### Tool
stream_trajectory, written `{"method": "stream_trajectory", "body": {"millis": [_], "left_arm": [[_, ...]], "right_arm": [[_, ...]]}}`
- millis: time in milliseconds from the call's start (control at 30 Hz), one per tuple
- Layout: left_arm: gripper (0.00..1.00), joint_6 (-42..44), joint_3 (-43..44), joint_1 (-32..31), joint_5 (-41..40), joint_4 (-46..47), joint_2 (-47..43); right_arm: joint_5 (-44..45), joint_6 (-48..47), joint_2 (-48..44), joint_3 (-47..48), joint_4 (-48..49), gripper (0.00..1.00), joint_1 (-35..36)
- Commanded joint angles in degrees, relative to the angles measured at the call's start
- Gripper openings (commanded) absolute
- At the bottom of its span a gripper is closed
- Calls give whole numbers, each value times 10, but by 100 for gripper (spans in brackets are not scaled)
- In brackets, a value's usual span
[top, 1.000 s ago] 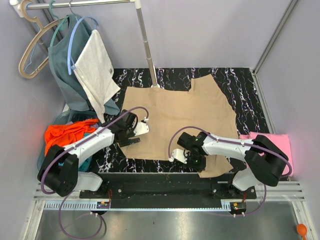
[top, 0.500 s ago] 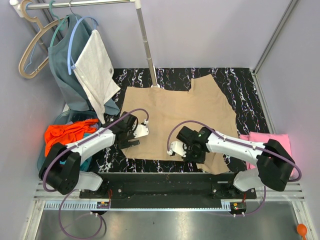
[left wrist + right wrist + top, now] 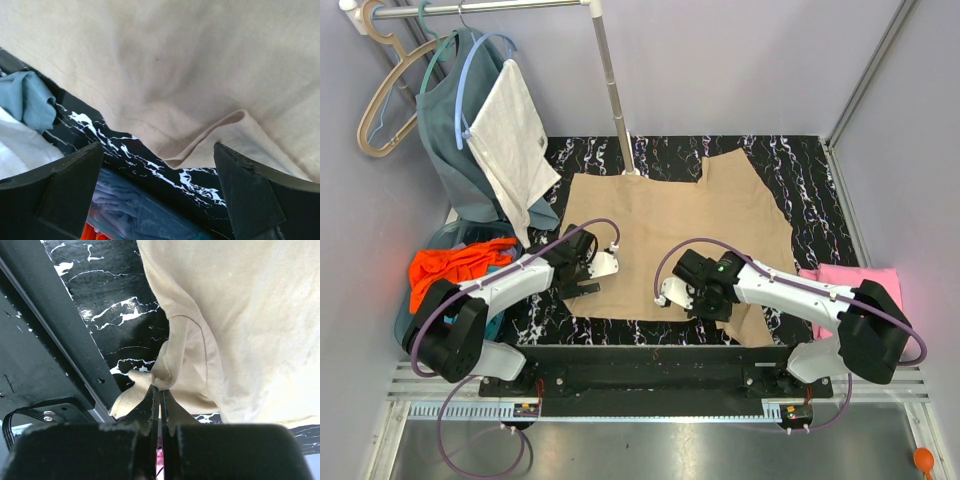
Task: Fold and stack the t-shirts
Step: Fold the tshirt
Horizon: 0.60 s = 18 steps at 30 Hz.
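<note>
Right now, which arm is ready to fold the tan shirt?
Right. The right claw is shut on the tan shirt at its near edge; the left claw hangs open over the cloth, gripping nothing.

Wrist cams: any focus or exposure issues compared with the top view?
Left wrist: the tan shirt is soft up close, the fingers near-black silhouettes. Right wrist: the same shirt reads washed-out cream, the closed right gripper dark and blurry. Top external: sharp and evenly lit.

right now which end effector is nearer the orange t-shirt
Left. Left end effector sits just right of orange t-shirt; right end effector pinches the tan t-shirt, farther right.
</note>
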Motion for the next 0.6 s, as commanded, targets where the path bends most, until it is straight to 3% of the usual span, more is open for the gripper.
{"method": "stream_trajectory", "body": {"millis": [0, 233, 567], "left_arm": [[99, -4, 24, 3, 47, -25, -11], [99, -5, 70, 4, 146, -109, -22], [99, -43, 91, 8, 166, -116, 36]], "right_arm": [[11, -1, 7, -5, 5, 0, 5], [12, 2, 11, -18, 17, 0, 5], [7, 7, 2, -36, 25, 0, 5]]}}
